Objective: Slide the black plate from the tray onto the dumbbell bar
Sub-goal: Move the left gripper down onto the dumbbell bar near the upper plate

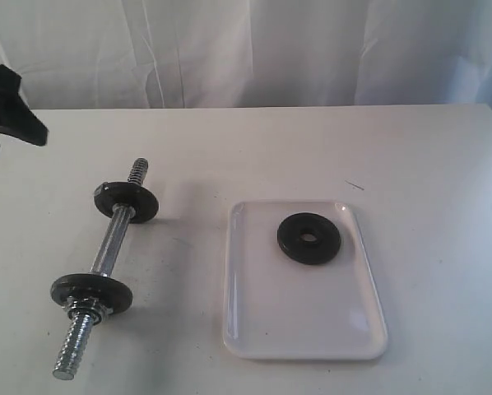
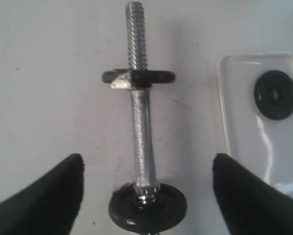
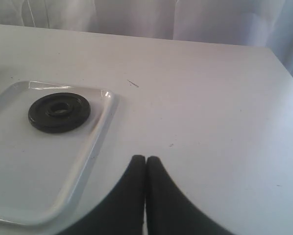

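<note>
One table [image 1: 427, 156]. One white tray [image 1: 304, 329] on it. Three black round weights in all: one loose plate [image 1: 308, 239] in the tray, and two fixed on the bar [image 1: 114, 239], a far disc [image 1: 127, 200] and a near disc [image 1: 91, 292]. One bar only, with two threaded ends. One nut [image 1: 85, 311] shows plainly by the near disc; at the far disc I cannot tell. Two grippers: left gripper [image 2: 147, 156], right gripper [image 3: 145, 159].

White table [image 1: 394, 148]: dumbbell bar [image 1: 113, 243] lies flat, tray [image 1: 304, 317] beside it, not touching; small dark mark [image 1: 355, 185] beyond tray, possibly a scratch.
</note>
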You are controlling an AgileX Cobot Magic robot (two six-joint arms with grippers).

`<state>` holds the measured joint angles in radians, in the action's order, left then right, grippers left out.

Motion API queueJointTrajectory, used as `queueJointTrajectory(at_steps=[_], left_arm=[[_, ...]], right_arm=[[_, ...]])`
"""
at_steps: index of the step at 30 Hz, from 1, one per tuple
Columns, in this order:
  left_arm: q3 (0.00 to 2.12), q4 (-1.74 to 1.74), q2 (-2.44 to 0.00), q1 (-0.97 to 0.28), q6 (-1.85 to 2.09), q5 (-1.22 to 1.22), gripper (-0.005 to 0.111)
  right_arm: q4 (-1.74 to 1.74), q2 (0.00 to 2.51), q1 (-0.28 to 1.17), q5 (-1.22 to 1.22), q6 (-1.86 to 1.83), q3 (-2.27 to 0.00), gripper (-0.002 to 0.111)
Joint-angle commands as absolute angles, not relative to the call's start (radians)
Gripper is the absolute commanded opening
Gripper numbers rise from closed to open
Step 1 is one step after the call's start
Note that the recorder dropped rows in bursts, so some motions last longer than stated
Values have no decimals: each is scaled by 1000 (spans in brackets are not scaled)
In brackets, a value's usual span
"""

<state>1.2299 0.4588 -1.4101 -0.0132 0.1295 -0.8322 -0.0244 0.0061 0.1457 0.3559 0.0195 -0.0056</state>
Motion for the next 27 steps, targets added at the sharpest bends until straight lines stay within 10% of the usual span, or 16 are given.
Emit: queueJointTrajectory(at_steps=[1, 27], left_arm=[[1275, 543, -1552, -13, 161, -951, 90], [1279, 651, -1874, -143, 265, -737, 90]], right_arm=[[-27, 0, 141, 348, 23, 0, 0], [-27, 0, 141, 348, 23, 0, 0]])
